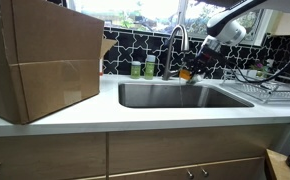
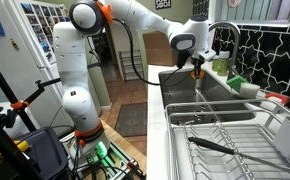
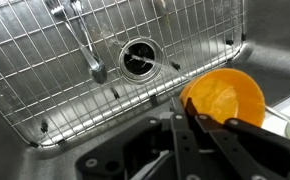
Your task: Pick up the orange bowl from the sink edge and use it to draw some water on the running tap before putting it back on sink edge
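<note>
Stainless sink basin [image 3: 25,160] lies below the pincer [image 3: 190,118], clenched on the orange bowl [image 3: 225,95] rim.

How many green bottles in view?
2. The green bottles stand side by side on the sink edge beside the tap: one, the other. The cardboard box may hide more.

The small orange plastic bowl [image 3: 223,97] is smooth with a soft gloss. The rectangular stainless steel basin [image 3: 25,150] looks brushed and dully shiny, and the wire grid [image 3: 45,60] on its floor is bright bare metal. The gripper [image 3: 185,118] is matt black. In an exterior view the arched metal tap [image 1: 169,50] has a brushed finish. The white tabletop [image 1: 85,115] is smooth, the big brown cardboard box [image 1: 40,55] on the left matt, the cabinet fronts [image 1: 45,155] wood, and the far black wall tiles [image 1: 125,50] glossy.
</note>
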`<state>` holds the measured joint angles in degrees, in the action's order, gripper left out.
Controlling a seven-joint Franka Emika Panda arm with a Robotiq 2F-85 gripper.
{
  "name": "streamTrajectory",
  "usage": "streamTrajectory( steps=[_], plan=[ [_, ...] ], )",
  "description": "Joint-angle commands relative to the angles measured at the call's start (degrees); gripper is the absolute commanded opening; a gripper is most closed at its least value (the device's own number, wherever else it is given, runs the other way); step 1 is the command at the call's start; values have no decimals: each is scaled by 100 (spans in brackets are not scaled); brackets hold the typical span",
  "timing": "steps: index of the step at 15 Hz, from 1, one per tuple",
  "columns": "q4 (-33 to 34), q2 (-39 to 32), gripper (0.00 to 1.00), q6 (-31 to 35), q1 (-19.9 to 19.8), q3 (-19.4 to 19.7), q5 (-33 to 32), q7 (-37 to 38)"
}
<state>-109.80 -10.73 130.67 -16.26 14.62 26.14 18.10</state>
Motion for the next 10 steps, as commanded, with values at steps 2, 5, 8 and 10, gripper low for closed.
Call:
streamTrajectory(
  steps=[2, 5, 8, 10],
  plan=[
    [42, 16, 1, -276, -69, 38, 18, 161],
    [-21, 77, 1, -404, -53, 91, -194, 250],
    [-161, 275, 1, -806, -47, 168, -594, 128],
    [-267, 449, 1, -1318, -73, 196, -859, -181]
  ],
)
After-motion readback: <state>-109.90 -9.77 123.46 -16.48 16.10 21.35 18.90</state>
